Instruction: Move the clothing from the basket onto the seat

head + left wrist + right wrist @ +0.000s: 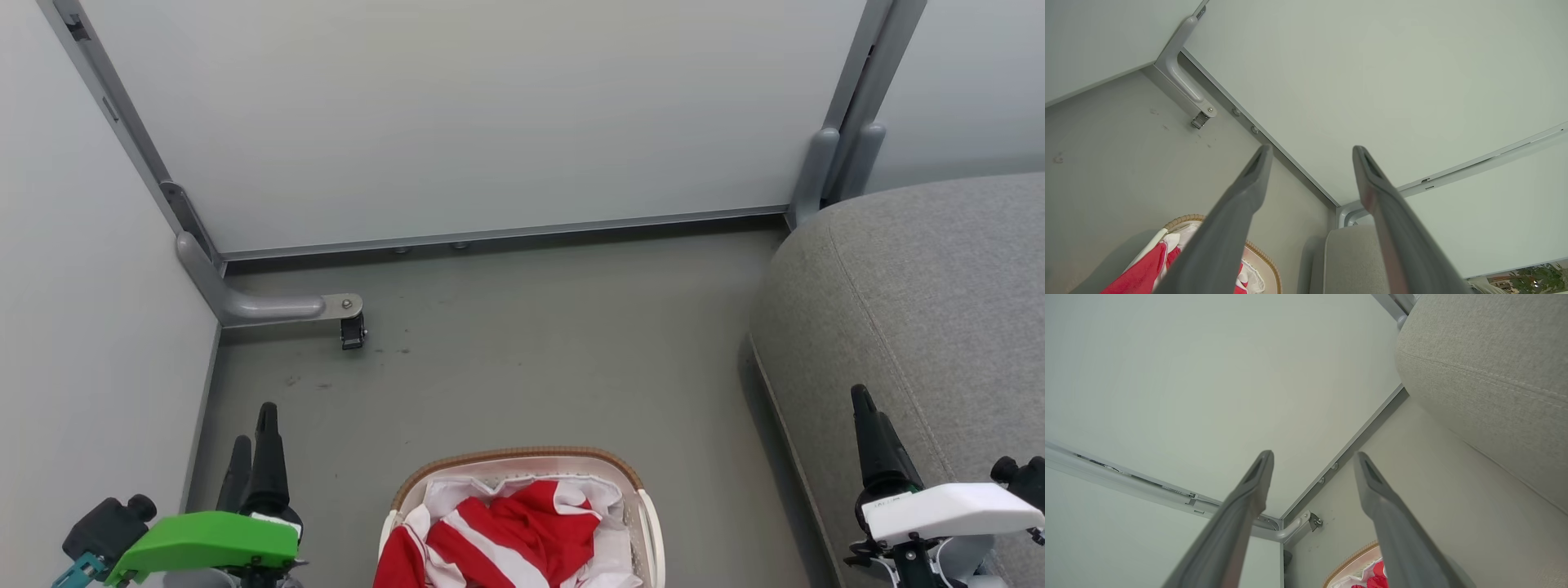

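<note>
The off-white basket (424,478) with its brown woven rim stands on the floor at the bottom middle of the head view. Red clothing (522,531) with white stripes lies crumpled inside it on the white liner. The large grey seat (922,318) fills the right side. My left gripper (253,433) is at the lower left, left of the basket, open and empty. My right gripper (865,408) is at the lower right over the seat's front part, open and empty. The left wrist view shows the clothing (1137,275), the basket's rim (1265,255) and the seat (1351,261).
A pale partition panel (490,114) closes off the back, and another wall (73,310) runs along the left. A grey metal foot with a small caster (353,331) sticks out onto the floor at the back left. Bare grey floor (531,343) lies between basket and panel.
</note>
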`<state>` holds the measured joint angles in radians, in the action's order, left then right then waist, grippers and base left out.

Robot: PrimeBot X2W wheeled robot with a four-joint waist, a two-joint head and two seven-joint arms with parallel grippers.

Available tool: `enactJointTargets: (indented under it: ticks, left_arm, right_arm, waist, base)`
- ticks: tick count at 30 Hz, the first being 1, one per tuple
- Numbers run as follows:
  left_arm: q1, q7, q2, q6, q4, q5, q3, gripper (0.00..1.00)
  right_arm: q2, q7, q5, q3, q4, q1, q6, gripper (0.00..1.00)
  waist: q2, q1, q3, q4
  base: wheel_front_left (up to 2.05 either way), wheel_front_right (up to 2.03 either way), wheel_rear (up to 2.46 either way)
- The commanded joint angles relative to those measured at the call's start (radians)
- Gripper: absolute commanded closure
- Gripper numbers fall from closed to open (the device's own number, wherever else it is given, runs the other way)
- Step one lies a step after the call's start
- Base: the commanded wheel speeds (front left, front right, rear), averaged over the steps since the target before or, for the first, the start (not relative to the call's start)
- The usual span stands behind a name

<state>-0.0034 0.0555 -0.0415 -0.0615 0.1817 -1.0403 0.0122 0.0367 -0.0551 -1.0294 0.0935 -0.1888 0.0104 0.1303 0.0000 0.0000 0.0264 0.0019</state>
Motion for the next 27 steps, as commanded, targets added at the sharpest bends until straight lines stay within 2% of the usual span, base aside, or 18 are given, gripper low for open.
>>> enactJointTargets:
  ticks: [1, 12, 27]
  left_arm:
    - [0.007, 0.011, -0.006, 0.006, -0.018, 0.048, 0.006, 0.00]
    - [0.037, 0.047, -0.007, 0.008, -0.009, 0.257, 0.018, 0.00]
    - [0.058, 0.089, -0.009, 0.017, 0.009, 0.418, 0.043, 0.00]
  right_arm:
    - [0.008, -0.011, 0.045, -0.001, 0.021, -0.001, 0.000, 0.00]
    - [0.009, -0.048, 0.236, -0.020, 0.018, -0.017, 0.000, 0.00]
    - [0.011, -0.090, 0.439, -0.036, 0.029, -0.036, 0.000, 0.00]
  waist:
    - [0.0000, 0.0000, 0.001, 0.000]
    - [0.0000, 0.0000, 0.006, 0.000]
    - [0.0000, 0.0000, 0.015, 0.002]
  base:
    - [0.00, 0.00, 0.00]
    - [0.00, 0.00, 0.00]
    - [0.00, 0.00, 0.00]
